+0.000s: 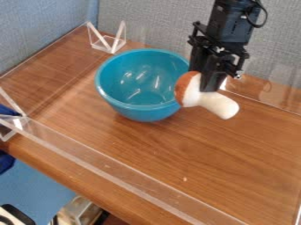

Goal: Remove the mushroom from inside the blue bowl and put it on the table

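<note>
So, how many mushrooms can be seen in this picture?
1. The mushroom is in the pincer, just right of the blue bowl, above the table. The bowl looks empty.

The surface [129,154] is brown wood with visible grain, edged by low clear acrylic walls [141,180]. The blue bowl [144,85] stands directly on it, toward the far side. A clear acrylic triangular bracket [108,39] sits beyond the bowl at the far-left corner.
</note>
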{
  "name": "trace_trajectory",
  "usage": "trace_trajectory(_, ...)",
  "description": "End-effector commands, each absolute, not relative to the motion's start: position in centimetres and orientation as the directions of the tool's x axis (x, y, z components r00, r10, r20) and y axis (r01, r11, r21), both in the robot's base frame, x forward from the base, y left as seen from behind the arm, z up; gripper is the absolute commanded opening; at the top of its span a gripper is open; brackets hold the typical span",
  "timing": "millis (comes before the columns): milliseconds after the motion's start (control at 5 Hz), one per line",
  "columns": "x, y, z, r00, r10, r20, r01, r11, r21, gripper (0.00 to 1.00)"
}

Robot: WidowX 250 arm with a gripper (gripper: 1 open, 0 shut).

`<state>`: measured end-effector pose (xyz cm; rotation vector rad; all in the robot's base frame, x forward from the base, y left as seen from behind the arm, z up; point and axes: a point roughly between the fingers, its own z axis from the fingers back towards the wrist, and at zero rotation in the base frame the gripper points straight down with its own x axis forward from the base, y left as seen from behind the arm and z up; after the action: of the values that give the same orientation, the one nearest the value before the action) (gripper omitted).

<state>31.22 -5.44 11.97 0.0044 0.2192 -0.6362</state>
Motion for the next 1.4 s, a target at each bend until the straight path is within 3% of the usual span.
trace_trajectory(0,31.8,-6.2,11.4,0.737,-0.655,-0.168,0.652,0.754,-0.081,0.00)
trace_trajectory(400,33.1,-6.6,8.1,0.697,-0.699,-0.163,0.690,0.715,-0.115,0.00)
trace_trajectory(600,33.3,-6.6,8.9,0.687,-0.713,-0.140,0.705,0.701,-0.110,0.00)
trace_trajectory(1200,34.3,-8.3,5.2,0.646,-0.747,-0.155,0.731,0.665,-0.153,0.00)
